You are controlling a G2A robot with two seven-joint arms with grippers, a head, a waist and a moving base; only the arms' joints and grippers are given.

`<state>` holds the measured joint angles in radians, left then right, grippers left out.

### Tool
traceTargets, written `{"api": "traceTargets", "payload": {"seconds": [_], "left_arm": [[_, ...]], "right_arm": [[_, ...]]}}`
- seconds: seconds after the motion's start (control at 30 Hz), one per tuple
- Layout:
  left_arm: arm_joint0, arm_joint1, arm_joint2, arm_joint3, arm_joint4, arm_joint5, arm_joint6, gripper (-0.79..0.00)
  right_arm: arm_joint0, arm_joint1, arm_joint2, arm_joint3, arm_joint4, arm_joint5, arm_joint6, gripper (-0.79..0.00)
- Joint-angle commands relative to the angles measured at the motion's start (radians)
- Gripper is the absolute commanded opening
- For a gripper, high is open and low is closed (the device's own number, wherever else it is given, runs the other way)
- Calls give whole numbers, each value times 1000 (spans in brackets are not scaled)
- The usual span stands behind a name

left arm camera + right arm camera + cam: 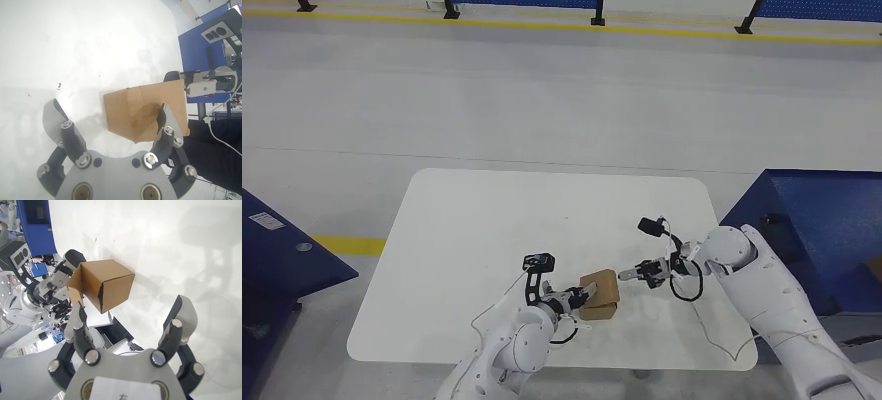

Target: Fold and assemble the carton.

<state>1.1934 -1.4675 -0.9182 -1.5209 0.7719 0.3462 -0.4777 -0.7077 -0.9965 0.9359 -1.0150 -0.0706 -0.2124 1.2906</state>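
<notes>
Carton: the brown cardboard carton (600, 295) (145, 109) (107, 283) sits on the white round-cornered table (542, 200), near the front edge and a little right of the middle, between my two grippers. It stands as a box, with one flap hanging open on the side that faces the table's front edge.
Carton contents: I cannot see inside from any camera. One corner seam looks ragged in the right wrist view, and a darker stain marks the face under the left wrist camera.
Left gripper (582, 297) (109, 104) (73, 260): released, fingers spread wide. One finger lies over the stained face by the open flap and the other hangs over bare table. I cannot tell whether the finger touches the cardboard.
Right gripper (627, 273) (189, 83) (129, 301): released as well, fingers wide apart, just beside the carton's opposite side with a gap between them.
Edges: the front edge runs near the carton on my side, and the right edge passes under my right arm.
Open room: bare tabletop stretches from the carton to the far edge and out to the left edge.
Bins: a dark blue bin (812, 220) stands against the table's right edge, and a second blue bin (282, 260) stands off the left edge, apart from the table. I cannot make out what either holds.
</notes>
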Motion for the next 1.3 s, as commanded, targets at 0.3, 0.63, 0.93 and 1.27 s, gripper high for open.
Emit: {"api": "traceTargets", "payload": {"seconds": [0.3, 0.63, 0.93, 1.27], "left_arm": [[-1, -3, 0, 11, 2, -2, -7, 0], [-7, -8, 3, 21, 4, -6, -12, 0], [-15, -13, 8, 35, -2, -7, -16, 0], [-18, -17, 9, 45, -4, -9, -16, 0]], "right_arm": [[4, -6, -20, 1, -25, 14, -11, 0], [11, -16, -47, 5, -47, 19, -23, 0], [16, -20, -51, 11, -50, 23, -24, 0], [22, -26, -60, 24, -51, 20, -27, 0]]}}
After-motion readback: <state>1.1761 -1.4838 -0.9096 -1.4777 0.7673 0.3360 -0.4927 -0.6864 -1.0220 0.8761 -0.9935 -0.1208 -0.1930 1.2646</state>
